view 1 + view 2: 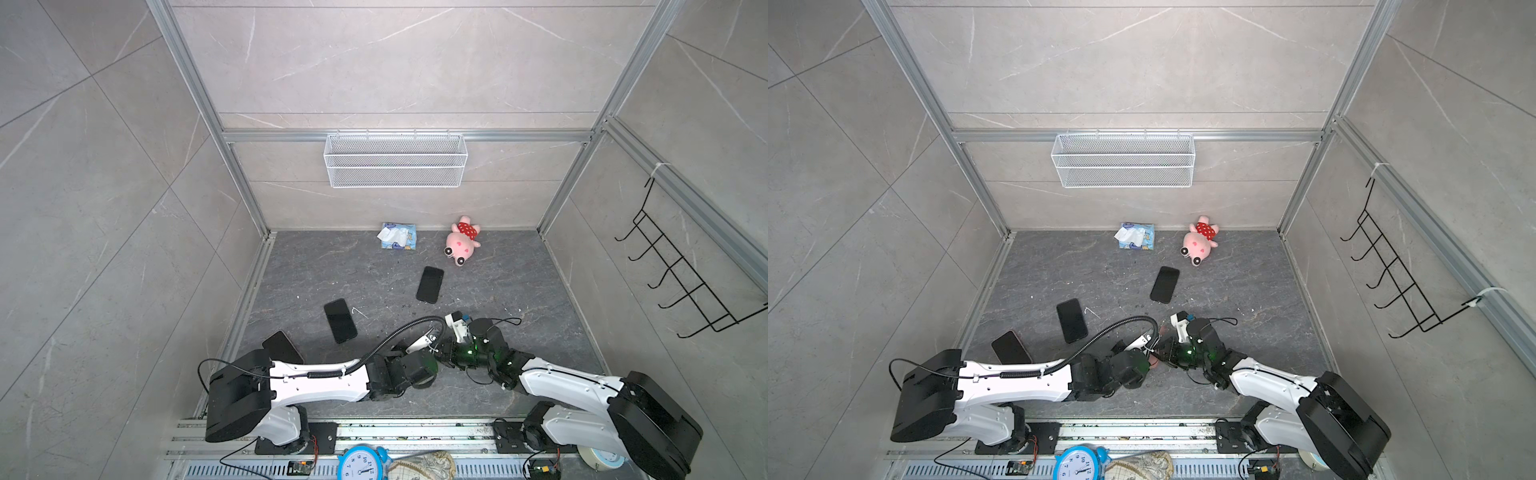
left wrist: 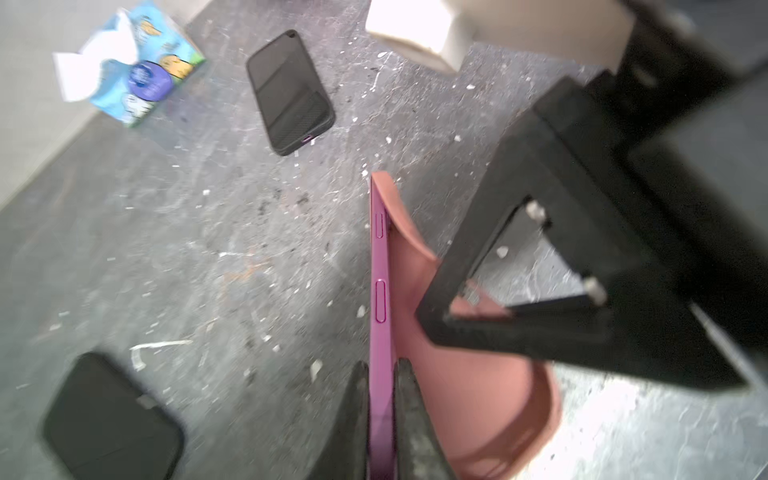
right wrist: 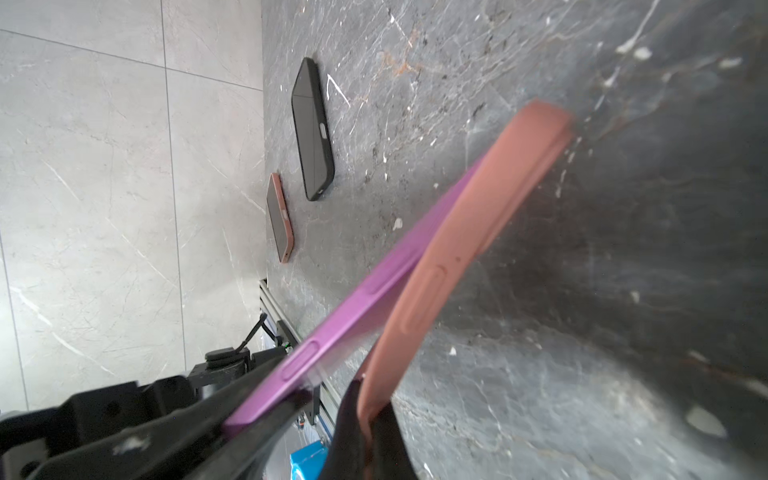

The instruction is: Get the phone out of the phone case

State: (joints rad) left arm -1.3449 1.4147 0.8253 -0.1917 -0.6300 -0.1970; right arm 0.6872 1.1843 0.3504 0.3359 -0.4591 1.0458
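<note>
Left end effector (image 2: 381, 374) clamped tight on phone (image 2: 380, 282), near end | right end effector (image 3: 370, 399) pinching phone case (image 3: 478, 216) rim | both between my arms, front of surface (image 1: 519, 291) | phone long axis runs straight away from left one; far end not yet free, I judge.

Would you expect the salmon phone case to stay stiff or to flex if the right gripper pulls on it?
Probably flexes: the phone case bows away from the straight purple phone, so it looks soft. Pinched by its rim in the right gripper, it may stretch rather than pop free. The phone, clamped in the left gripper, looks rigid.
</note>
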